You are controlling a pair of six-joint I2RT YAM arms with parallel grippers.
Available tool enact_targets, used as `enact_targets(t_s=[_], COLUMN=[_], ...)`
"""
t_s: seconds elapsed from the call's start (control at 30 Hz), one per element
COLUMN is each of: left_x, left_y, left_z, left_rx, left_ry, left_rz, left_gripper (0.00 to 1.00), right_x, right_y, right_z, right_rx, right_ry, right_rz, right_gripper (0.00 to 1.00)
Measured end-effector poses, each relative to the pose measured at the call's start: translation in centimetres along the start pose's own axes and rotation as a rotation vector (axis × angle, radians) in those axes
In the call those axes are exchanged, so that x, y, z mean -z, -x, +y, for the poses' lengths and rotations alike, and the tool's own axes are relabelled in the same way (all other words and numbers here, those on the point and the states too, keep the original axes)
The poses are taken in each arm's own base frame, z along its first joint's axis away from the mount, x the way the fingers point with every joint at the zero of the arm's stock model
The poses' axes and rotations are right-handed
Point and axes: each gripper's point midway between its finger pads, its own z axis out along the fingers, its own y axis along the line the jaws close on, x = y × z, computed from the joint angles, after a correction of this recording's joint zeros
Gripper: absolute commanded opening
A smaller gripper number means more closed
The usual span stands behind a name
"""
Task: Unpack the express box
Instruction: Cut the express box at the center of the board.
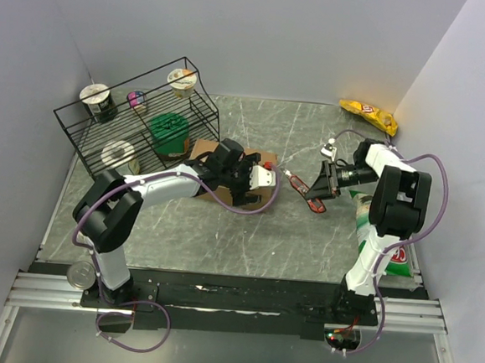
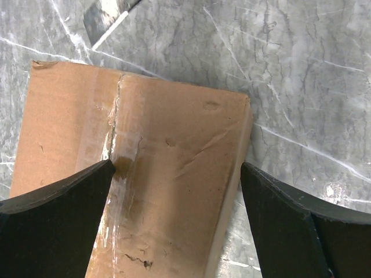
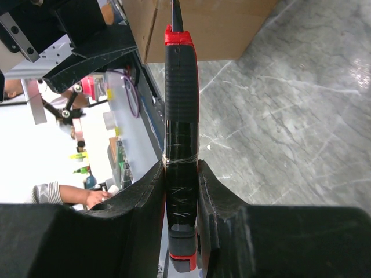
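The express box [image 1: 201, 151] is a brown cardboard carton lying left of the table's middle, mostly hidden under my left arm. In the left wrist view its closed top [image 2: 168, 174] shows a taped seam. My left gripper [image 2: 177, 168] is open right above it: one finger [image 2: 58, 220] over the seam, the other [image 2: 290, 226] just outside the box's right edge. It also shows in the top view [image 1: 259, 179]. My right gripper [image 3: 181, 174] is shut on a black and red box cutter [image 3: 181, 116], blade end pointing at the box [image 3: 214, 29]. In the top view the cutter [image 1: 304, 193] is just right of the box.
A black wire rack [image 1: 138, 123] with several cups and a green tub [image 1: 169, 134] stands at the back left, next to the box. A yellow snack bag [image 1: 369, 116] lies at the back right. A green bag [image 1: 398, 254] lies by the right arm. A can [image 1: 80, 274] sits near the left base.
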Motion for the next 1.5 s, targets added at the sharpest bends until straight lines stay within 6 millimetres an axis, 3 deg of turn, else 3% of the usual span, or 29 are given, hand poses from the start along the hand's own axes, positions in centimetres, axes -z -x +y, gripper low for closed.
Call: enact_targets(t_s=[0.33,1.5], left_x=[0.01,0.01], left_y=[-0.04,-0.05], left_z=[0.07,0.04], left_rx=[0.001,0.01], left_ry=[0.005,0.005], left_rz=[0.003,0.004], left_gripper=[0.96,0.96], right_x=[-0.72,-0.21], right_y=[0.03,0.43], right_z=[0.6,0.67], right_rx=[0.009,-0.055], right_ry=[0.02,0.003], right_rz=[0.011,0.003], right_gripper=[0.0,0.0])
